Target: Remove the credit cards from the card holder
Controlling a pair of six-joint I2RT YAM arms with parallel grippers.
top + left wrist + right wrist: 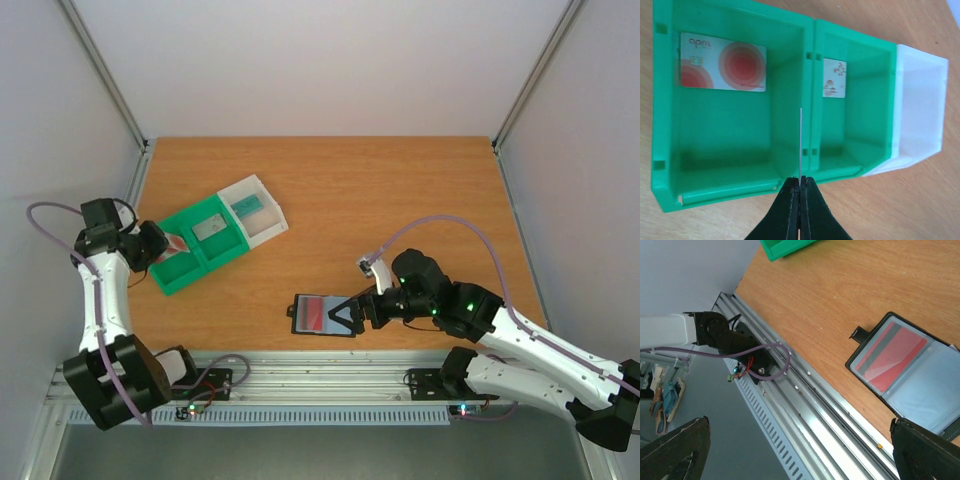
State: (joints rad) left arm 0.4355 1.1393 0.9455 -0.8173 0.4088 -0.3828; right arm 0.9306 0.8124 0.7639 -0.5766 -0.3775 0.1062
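The black card holder (318, 313) lies open near the table's front edge, with a red credit card (892, 357) under its clear sleeve (935, 385). My right gripper (345, 313) hovers open and empty over the holder's right part, its fingers (927, 450) spread wide. My left gripper (800, 182) is shut on a thin card (800, 145) seen edge-on, held upright over the near wall of the green-and-white tray (180, 275). Inside the tray lie a red-and-white card (722, 62), a small pale card (834, 77) and a teal card (250, 207).
The tray's white end compartment (920, 110) faces the middle of the table. An aluminium rail (840, 425) with a purple cable (765, 352) and the left arm's base (715, 330) runs along the front edge. Walls close in the left, right and back.
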